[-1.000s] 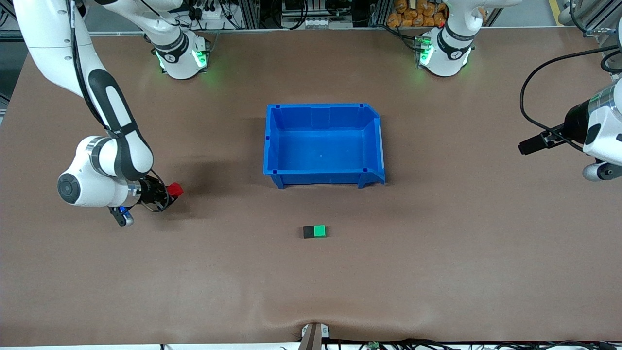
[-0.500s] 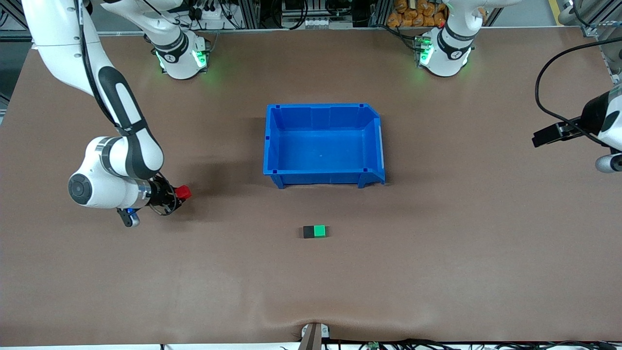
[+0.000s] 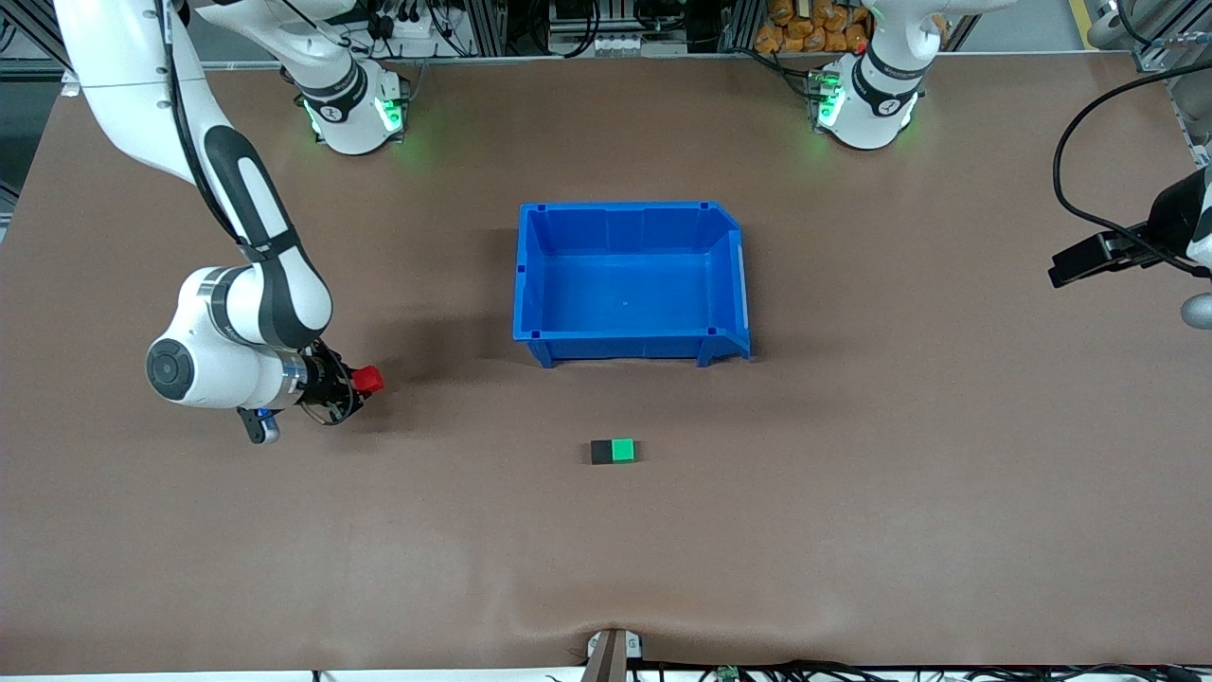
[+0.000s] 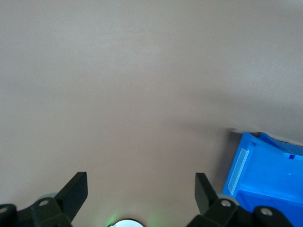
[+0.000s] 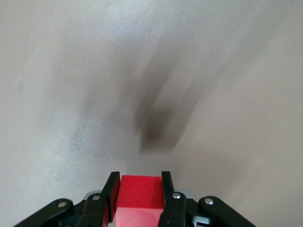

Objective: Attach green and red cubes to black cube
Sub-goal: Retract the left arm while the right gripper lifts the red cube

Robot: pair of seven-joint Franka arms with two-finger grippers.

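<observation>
The right pincer (image 3: 365,382) is clenched on the red cube (image 3: 368,380); in the right wrist view the two fingers (image 5: 112,189) press on both sides of the red cube (image 5: 138,191), which sits straight between them. This pincer hangs over the bare desk (image 3: 852,530) toward the right arm's end, about halfway between the desk's base-side edge and its camera-side edge, with a dark shadow on the surface under it.

The black cube (image 3: 600,452) and the green cube (image 3: 622,450) lie on the desk side by side and touching, the green one on the side toward the left arm's end. They rest near the middle of the desk's length, nearer to the front camera than the blue bin (image 3: 530,275), and well apart from the held cube.

The left pincer (image 4: 141,189) is released, its fingers spread wide with nothing between them. It waits high over the desk toward the left arm's end, with a corner of the bin in its wrist view.

So the green cube seems already joined, and the step in hand is carrying the red one. I judge the next move must bring the red cube to the free face of the black cube, the one toward the right arm's end, low and square to it, without pushing the pair away.
</observation>
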